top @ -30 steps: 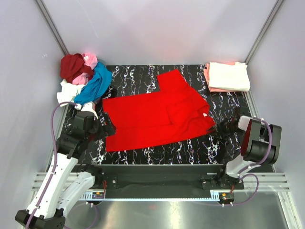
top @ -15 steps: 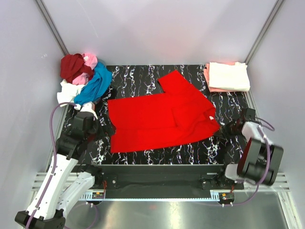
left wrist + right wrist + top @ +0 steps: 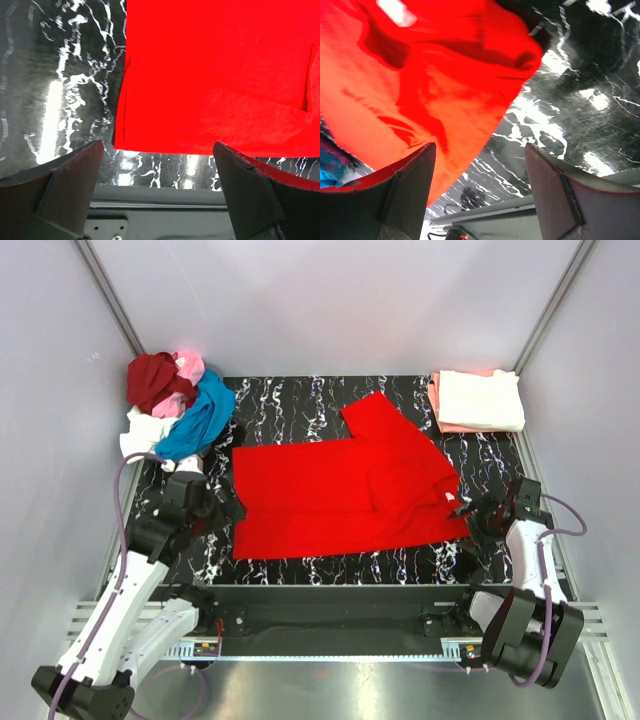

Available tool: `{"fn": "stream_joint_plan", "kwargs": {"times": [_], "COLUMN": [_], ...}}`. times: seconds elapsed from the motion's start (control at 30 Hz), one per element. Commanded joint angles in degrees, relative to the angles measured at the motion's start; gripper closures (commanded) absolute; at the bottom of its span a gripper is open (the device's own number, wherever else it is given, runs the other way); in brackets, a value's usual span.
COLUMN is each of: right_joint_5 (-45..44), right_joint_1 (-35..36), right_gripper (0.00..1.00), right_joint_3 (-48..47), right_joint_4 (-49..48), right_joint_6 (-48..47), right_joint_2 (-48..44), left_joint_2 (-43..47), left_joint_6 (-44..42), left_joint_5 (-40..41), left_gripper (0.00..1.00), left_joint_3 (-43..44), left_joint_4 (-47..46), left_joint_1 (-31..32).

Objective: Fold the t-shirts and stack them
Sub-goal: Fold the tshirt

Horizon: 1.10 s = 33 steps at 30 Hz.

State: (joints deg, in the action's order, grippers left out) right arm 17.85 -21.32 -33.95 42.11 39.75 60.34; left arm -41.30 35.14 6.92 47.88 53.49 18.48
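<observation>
A bright red t-shirt (image 3: 340, 490) lies spread on the black marbled mat (image 3: 290, 410), one sleeve pointing to the back. Its near left corner (image 3: 125, 135) shows in the left wrist view. My left gripper (image 3: 225, 508) stands open just left of that shirt, nothing between its fingers (image 3: 70, 175). My right gripper (image 3: 478, 520) is open at the shirt's right edge, and the bunched red cloth (image 3: 435, 85) lies in front of its fingers (image 3: 555, 190). A folded stack, white t-shirt (image 3: 480, 397) over a salmon one (image 3: 436, 400), sits at the back right.
A heap of unfolded shirts lies at the back left corner: dark red (image 3: 155, 380), pink (image 3: 188, 365), blue (image 3: 200, 418) and white (image 3: 143, 430). Grey walls close in left, right and behind. A metal rail (image 3: 330, 595) runs along the mat's near edge.
The right gripper has dragged the red shirt's right side toward the near right, then opened and let go. The shirt has shifted right. The left arm has barely moved.
</observation>
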Motion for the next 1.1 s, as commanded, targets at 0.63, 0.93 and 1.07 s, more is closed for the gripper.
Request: {"fn": "stream_joint_plan", "kwargs": {"times": [0.63,0.93,1.07], "right_joint_5": [-4.13,-9.49,-8.97], "right_joint_1": [9.63,12.53,12.62], "right_gripper": [0.29,0.22,0.21], "right_joint_3": [-3.67,-1.81,-2.61], "right_joint_4": [-1.5,-5.8,-8.0], "right_joint_6": [0.68,2.0,2.26], "right_joint_2": [0.56,7.59,12.95], "left_joint_2": [-3.52,-11.08,-13.01], "left_joint_6": [28.23,29.29,29.11], "left_joint_5": [5.21,7.4,9.52], "left_gripper": [0.01,0.09,0.14], "left_joint_3": [-19.31,-23.53,-23.09], "left_joint_4": [-7.87,-14.82,-15.79], "left_joint_1": [13.16,13.51,13.51]}}
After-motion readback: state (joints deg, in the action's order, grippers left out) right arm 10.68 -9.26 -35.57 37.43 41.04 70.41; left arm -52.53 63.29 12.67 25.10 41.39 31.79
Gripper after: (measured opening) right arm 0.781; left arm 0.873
